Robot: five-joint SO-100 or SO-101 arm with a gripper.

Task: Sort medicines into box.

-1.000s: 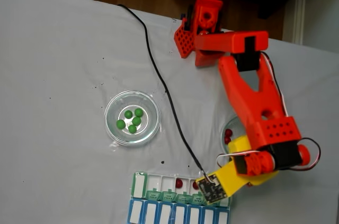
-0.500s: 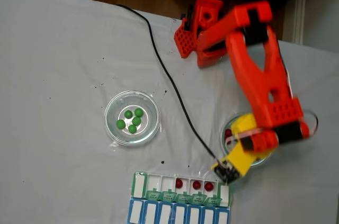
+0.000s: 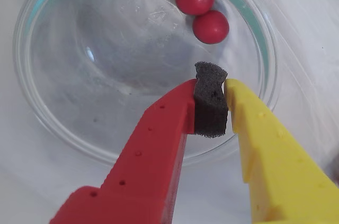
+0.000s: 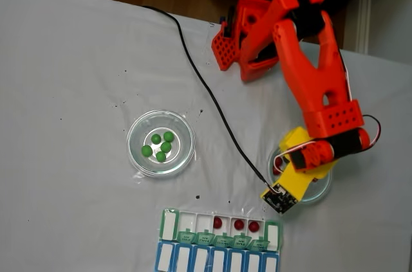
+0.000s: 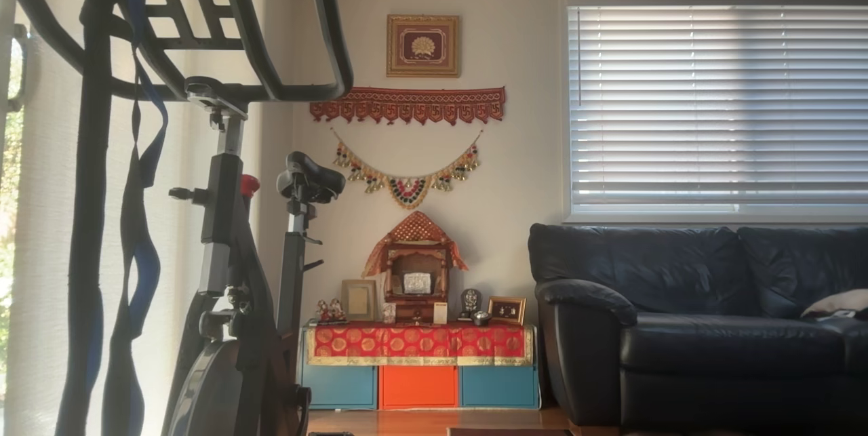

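I've swung the arm back from the box (image 4: 219, 236) at 6 o'clock in the fixed view, and the hand (image 3: 211, 92) now hangs over the glass dish (image 4: 322, 191) at about 4 o'clock. A second ago it was down at the box; now a third red ball (image 4: 254, 226) sits in the white compartments beside the other two, so that drop is done.

In the wrist view the red finger and the yellow finger are closed together on nothing but their own grey foam pad (image 3: 211, 105) – no ball between them. Two red balls (image 3: 204, 11) lie touching each other at 1 to 2 o'clock of the dish, just beyond the fingertips.

The five green balls (image 4: 159, 145) sit untouched in the other dish (image 4: 138, 159) at 9 o'clock, well apart from the arm.

So by my count three reds are sorted, two reds and all the greens remain – under halfway. I judge the next move needs the fingers spread, then lowered around one of the pair; because they touch, I risk nudging the second one aside
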